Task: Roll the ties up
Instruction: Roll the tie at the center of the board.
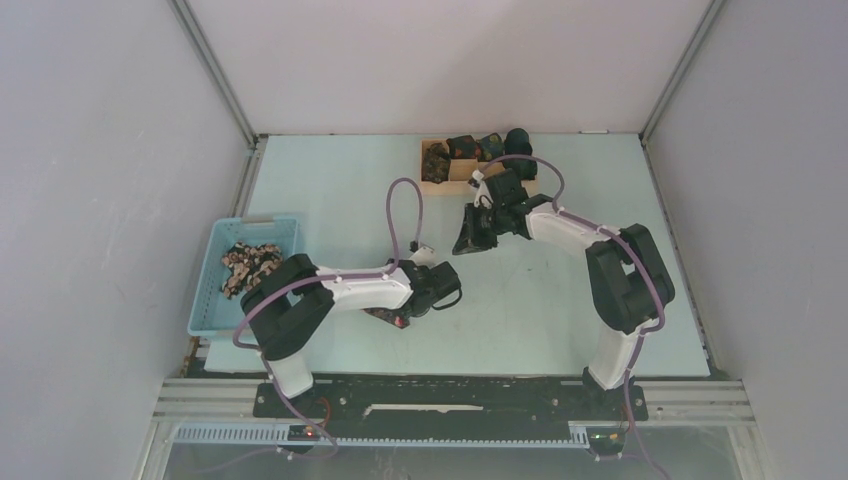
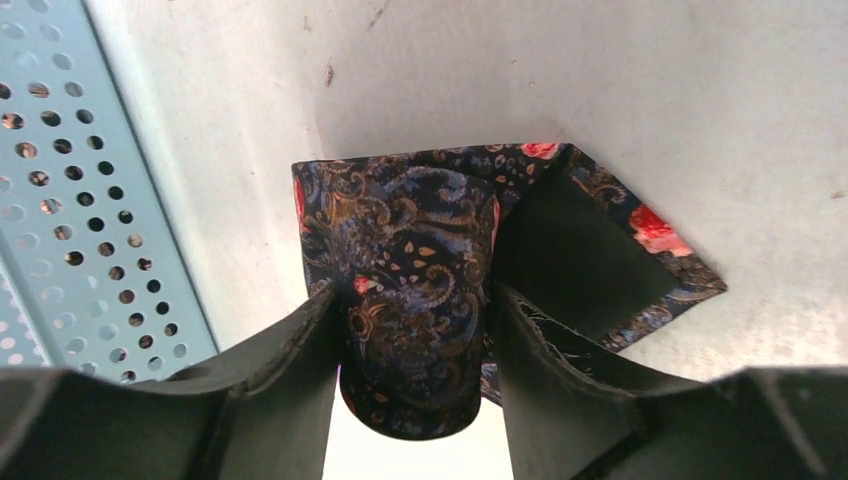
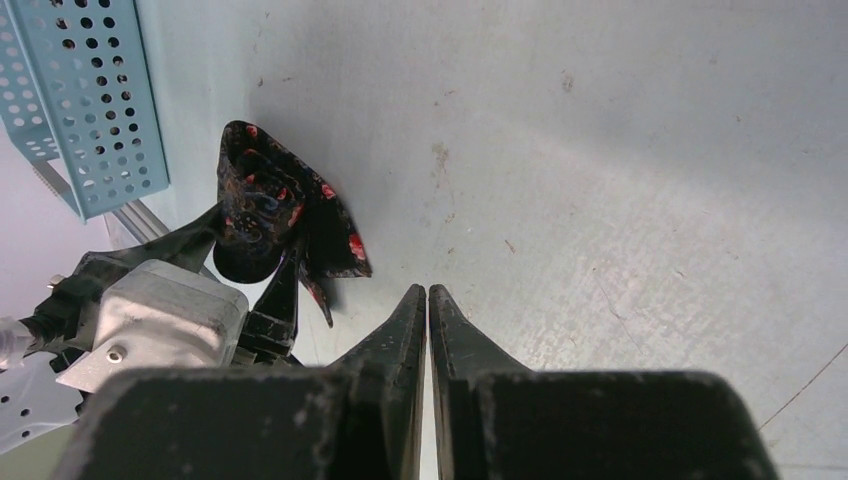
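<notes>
Nearest the arm bases, the left hand (image 2: pixel 412 302) is closed about halfway on a dark floral-patterned fabric necktie (image 2: pixel 420 250). The fingers press either side of a tight cylindrical roll. The tie's pointed wide end is not yet wound in; it lies flat on the pale bench (image 1: pixel 350 190) just beyond the roll, showing its black lining. Judgement: this tie is mostly rolled, with only the last flap left to take up before it can be put away. To the left, the light-blue perforated plastic basket (image 1: pixel 205 300) holds a loose heap of patterned ties (image 1: pixel 250 265), unrolled; the number cannot be told. Farther out, the right hand (image 3: pixel 427 292) hangs over bare bench with its fingers pressed together, nothing between them. At the far edge, the tan wooden divided tray (image 1: pixel 462 172) carries several dark bundles (image 1: pixel 462 147), apparently rolled ties, one to a compartment as far as can be seen; the exact count is unclear. Overall estimate: the task is partly done, with some ties stowed, one in hand near completion, and the basket heap untouched.
</notes>
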